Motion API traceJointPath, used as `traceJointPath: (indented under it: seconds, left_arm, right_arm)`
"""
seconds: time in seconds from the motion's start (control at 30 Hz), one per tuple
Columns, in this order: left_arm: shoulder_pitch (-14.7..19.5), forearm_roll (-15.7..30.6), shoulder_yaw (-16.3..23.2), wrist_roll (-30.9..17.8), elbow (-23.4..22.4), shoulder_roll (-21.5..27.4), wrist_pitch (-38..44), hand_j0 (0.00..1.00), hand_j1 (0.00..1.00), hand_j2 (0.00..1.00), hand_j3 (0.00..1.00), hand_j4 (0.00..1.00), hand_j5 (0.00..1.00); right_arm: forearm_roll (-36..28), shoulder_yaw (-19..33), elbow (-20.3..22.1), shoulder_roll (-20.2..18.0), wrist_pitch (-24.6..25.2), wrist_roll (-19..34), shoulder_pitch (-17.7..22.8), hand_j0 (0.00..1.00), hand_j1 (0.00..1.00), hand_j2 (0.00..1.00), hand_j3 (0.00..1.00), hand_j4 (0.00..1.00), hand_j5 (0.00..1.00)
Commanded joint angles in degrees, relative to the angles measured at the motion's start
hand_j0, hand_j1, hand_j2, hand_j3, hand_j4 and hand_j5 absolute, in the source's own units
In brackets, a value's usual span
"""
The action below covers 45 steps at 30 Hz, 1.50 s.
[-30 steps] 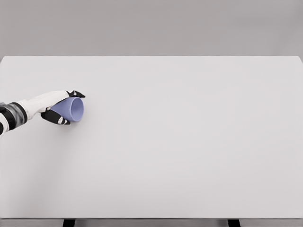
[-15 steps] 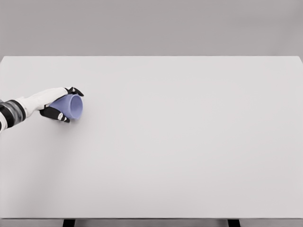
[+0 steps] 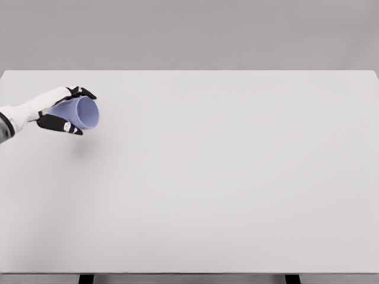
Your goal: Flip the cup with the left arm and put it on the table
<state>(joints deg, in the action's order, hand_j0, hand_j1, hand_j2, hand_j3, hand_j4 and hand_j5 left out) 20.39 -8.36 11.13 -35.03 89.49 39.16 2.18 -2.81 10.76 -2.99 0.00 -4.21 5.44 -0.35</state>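
Matt lilac plastic-looking cup (image 3: 80, 112), smooth matt white table (image 3: 225, 177).

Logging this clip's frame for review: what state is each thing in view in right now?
cup: on its side, mouth facing right, held off the table, not yet set down.
left hand: fingers closed around the cup.
table: white, a faint shadow under the cup.
right arm: out of view.

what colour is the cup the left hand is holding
Light purple-blue, a periwinkle shade. The cup shows best in the head view, gripped by the left hand.
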Motion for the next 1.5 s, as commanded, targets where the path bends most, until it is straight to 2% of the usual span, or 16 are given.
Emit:
traceJointPath:
  seconds: [0.0,0.07,0.13,0.23,0.3,0.5,0.8,0.9,0.93,1.27,1.47]
  left_arm:
    - [0.0,4.8,-2.2,0.0,-0.3,-0.6,-0.2,0.63,0.63,0.63,0.63,0.63,0.63]
    - [-0.2,5.7,-3.9,0.0,-0.4,-2.5,-0.3,0.63,0.63,0.63,0.63,0.63,0.63]
    - [-0.6,6.8,-7.6,0.0,-2.9,-6.3,-1.5,0.63,0.63,0.63,0.63,0.63,0.63]
    - [-0.4,9.0,-8.1,0.0,-5.8,-6.7,-4.3,0.63,0.63,0.63,0.63,0.63,0.63]
    - [-0.4,10.6,-9.1,0.0,-6.2,-6.7,-4.4,0.63,0.63,0.63,0.63,0.63,0.63]
    - [0.0,12.8,-9.3,0.0,-11.7,-9.3,-8.4,0.63,0.63,0.63,0.63,0.63,0.63]
    - [-0.6,14.7,-9.2,0.0,-12.3,-12.3,-12.4,0.63,0.63,0.63,0.63,0.63,0.63]
    - [-0.5,15.5,-9.3,0.0,-16.8,-13.7,-17.8,0.63,0.63,0.63,0.63,0.63,0.63]
    - [-0.5,15.8,-9.3,0.0,-16.9,-13.8,-18.3,0.63,0.63,0.63,0.63,0.63,0.63]
    - [-0.8,23.2,-9.3,0.0,-21.6,-16.8,-22.7,0.64,0.64,0.64,0.64,0.64,0.64]
    - [-0.8,26.6,-9.3,0.0,-26.7,-19.0,-29.8,0.64,0.64,0.64,0.64,0.64,0.64]
  right_arm:
    - [0.0,0.0,0.0,0.0,0.0,0.0,0.0,1.0,1.0,1.0,1.0,1.0,1.0]
    - [0.0,0.0,0.0,0.0,0.0,0.0,0.0,1.0,1.0,1.0,1.0,1.0,1.0]
    - [0.0,0.0,0.0,0.0,0.0,0.0,0.0,1.0,1.0,1.0,1.0,1.0,1.0]
    - [0.0,0.0,0.0,0.0,0.0,0.0,0.0,1.0,1.0,1.0,1.0,1.0,1.0]
    - [0.0,0.0,0.0,0.0,0.0,0.0,0.0,1.0,1.0,1.0,1.0,1.0,1.0]
    - [0.0,0.0,0.0,0.0,0.0,0.0,0.0,1.0,1.0,1.0,1.0,1.0,1.0]
    - [0.0,0.0,0.0,0.0,0.0,0.0,0.0,1.0,1.0,1.0,1.0,1.0,1.0]
    - [0.0,0.0,0.0,0.0,0.0,0.0,0.0,1.0,1.0,1.0,1.0,1.0,1.0]
    - [0.0,0.0,0.0,0.0,0.0,0.0,0.0,1.0,1.0,1.0,1.0,1.0,1.0]
    - [0.0,0.0,0.0,0.0,0.0,0.0,0.1,1.0,1.0,1.0,1.0,1.0,1.0]
    - [0.0,0.0,0.0,0.0,0.0,0.0,0.0,1.0,1.0,1.0,1.0,1.0,1.0]
